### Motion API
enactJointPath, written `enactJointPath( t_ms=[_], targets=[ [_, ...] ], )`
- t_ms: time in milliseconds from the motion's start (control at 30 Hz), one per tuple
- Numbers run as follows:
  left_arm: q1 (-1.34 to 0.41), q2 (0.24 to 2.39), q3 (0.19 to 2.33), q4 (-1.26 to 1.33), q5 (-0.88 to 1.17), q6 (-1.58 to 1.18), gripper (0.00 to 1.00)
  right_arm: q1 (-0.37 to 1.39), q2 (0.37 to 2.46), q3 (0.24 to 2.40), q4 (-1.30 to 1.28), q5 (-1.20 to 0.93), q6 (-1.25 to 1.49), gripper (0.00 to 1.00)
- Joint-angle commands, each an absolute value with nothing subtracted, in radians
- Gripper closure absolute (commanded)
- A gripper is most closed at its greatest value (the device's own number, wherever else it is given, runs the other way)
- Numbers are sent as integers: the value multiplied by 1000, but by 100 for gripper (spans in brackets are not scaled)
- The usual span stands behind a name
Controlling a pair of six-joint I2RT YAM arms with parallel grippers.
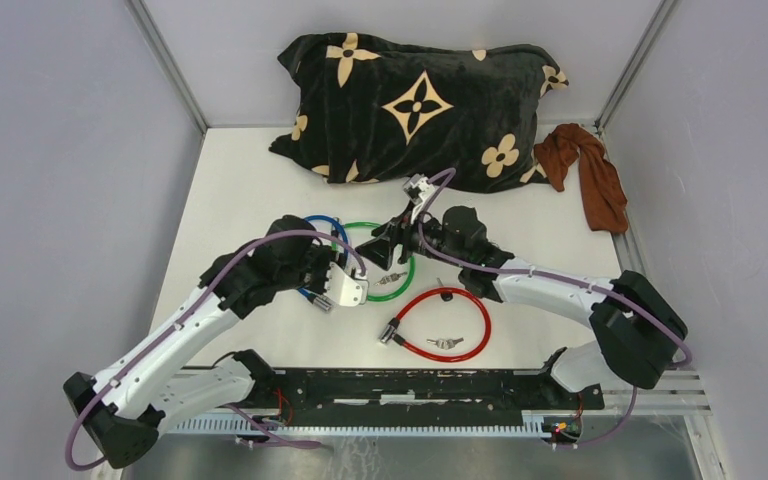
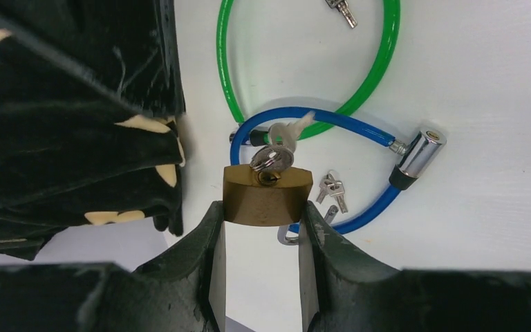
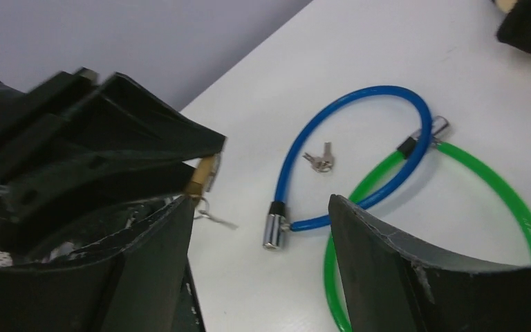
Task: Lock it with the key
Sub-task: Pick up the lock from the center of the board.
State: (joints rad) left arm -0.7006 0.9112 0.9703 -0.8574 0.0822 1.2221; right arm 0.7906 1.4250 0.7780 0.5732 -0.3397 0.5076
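A squat brass padlock (image 2: 267, 196) (silver key (image 2: 271, 159) ahead of the jaws) is pinched by the left gripper (image 2: 261, 213); the right gripper (image 3: 259, 207) is spread.

top: high, behind, looking down on whole table (image 1: 240, 200) | wrists: close, low, angled down | all three catch blue cable (image 2: 359, 129)

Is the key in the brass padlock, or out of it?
In: the key stands in the keyhole of the brass padlock, only its head showing.
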Motion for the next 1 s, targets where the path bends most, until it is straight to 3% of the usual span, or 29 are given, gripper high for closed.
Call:
enactJointPath(
  t_ms=[0,367,533,667,733,767,800,833,900,933,967],
  targets=[
    [-715,940,970,-757,8,1149,98,843,1480,840,725,-324,622,24],
    [-715,930,932,-726,22,1142,98,908,1644,949,695,-336,655,32],
    [-715,924,935,-716,38,1121,98,911,1695,979,726,-375,688,49],
    [-715,923,933,-709,42,1109,98,911,1707,973,758,-382,714,52],
    [-716,918,929,-706,47,1107,98,911,1713,976,760,-391,718,65],
    [-716,917,927,-704,50,1106,98,911,1708,971,761,-385,719,85],
    [-715,915,927,-705,52,1101,98,910,1701,963,764,-378,719,95],
    [-715,913,926,-704,54,1093,98,911,1694,956,763,-377,716,100],
    [-715,906,928,-698,65,1049,98,907,1671,949,759,-391,707,100],
    [-715,902,929,-690,74,1010,87,901,1658,945,758,-405,706,100],
    [-715,893,932,-685,85,967,56,891,1641,936,763,-429,710,100]
  ],
)
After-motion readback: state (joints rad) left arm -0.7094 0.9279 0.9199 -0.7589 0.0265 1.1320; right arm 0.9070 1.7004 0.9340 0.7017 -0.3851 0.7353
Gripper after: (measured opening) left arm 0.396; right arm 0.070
